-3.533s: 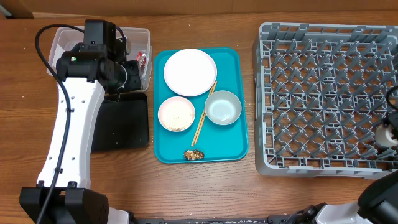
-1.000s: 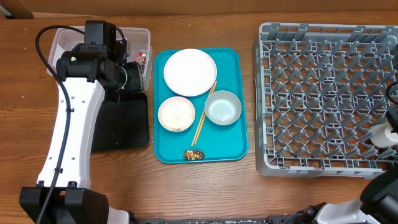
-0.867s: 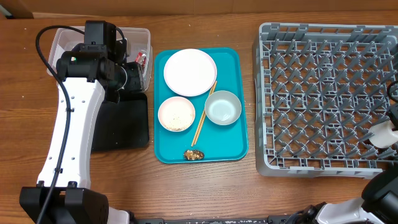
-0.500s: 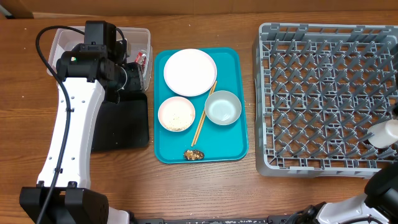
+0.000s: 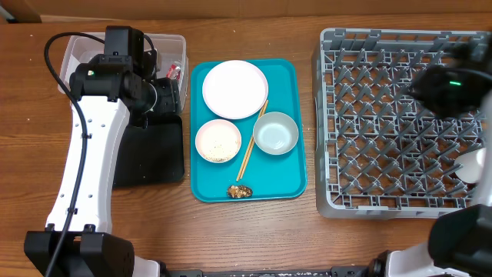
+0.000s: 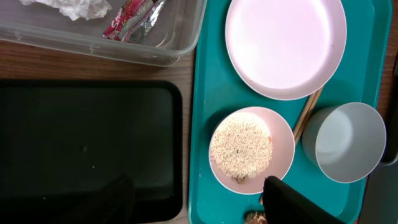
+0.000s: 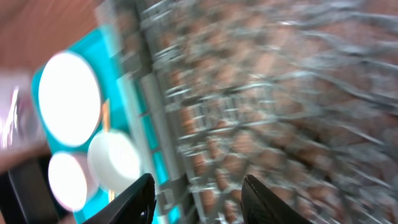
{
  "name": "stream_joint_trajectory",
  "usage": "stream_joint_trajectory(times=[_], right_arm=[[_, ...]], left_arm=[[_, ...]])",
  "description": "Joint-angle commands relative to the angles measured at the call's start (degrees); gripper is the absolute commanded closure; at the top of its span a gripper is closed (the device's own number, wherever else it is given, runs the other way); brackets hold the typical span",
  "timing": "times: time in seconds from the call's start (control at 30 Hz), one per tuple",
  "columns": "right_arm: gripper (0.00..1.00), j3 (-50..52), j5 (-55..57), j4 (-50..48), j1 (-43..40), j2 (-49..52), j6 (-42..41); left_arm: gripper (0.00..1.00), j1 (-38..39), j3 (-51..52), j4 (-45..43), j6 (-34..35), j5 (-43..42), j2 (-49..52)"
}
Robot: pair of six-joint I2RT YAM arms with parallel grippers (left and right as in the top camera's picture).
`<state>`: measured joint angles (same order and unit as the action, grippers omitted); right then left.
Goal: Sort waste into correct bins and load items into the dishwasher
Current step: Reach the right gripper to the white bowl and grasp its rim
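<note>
With left jaws released, spread along the bottom edge of the wrist view: rice bowl (image 6: 250, 149) just above the gap, nearer the right-hand one, black tray (image 6: 87, 143) under the other. In the clear tub (image 6: 93, 48) at upper left, wrapper (image 6: 127, 18) and paper (image 6: 68, 6). With right jaws likewise parted, blurred, empty, over the rack (image 5: 384, 115); white cup (image 5: 473, 165) at its right edge in the overhead view.

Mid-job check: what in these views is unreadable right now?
Clear rectangular plastic tub: overhead, the left arm covers most contents.
Large grey pegged dish rack: right wrist view, motion-smeared.
Right gripper: overhead, just a blur above the rack.
Small brown food scrap: left wrist view, cut by the bottom edge.
</note>
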<state>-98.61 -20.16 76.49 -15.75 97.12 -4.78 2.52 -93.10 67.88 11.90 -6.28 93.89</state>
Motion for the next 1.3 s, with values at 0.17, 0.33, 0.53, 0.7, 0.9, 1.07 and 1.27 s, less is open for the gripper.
stream_joint_trajectory(times=[0.17,0.33,0.53,0.7,0.9,1.07,1.27], right_arm=[[0.52,0.02,7.32,-1.84,24.96,5.33,-1.31],[0.52,0.02,8.20,-3.63,31.93,10.80,-3.65],[0.53,0.02,17.35,-4.39,36.70,18.49,-11.85],[0.52,0.02,18.62,-4.46,36.79,21.81,-14.56],[0.53,0.02,18.62,-4.68,36.81,23.89,-14.91],[0.53,0.04,18.58,-4.63,36.81,24.92,-15.26],[0.53,0.04,18.40,-4.59,37.88,26.47,-15.26]], left_arm=[[0.30,0.13,-0.74,0.90,-0.11,0.98,-0.42],[0.30,0.13,-0.74,0.90,-0.13,0.98,-0.42],[0.30,0.13,-0.74,1.11,-0.11,0.96,-0.42],[0.29,0.13,-0.74,1.11,-0.11,0.96,-0.42],[0.30,0.13,-0.74,1.07,-0.11,0.94,-0.42],[0.30,0.15,-0.74,1.09,-0.11,0.94,-0.42],[0.30,0.15,-0.74,1.09,-0.11,0.94,-0.42]])
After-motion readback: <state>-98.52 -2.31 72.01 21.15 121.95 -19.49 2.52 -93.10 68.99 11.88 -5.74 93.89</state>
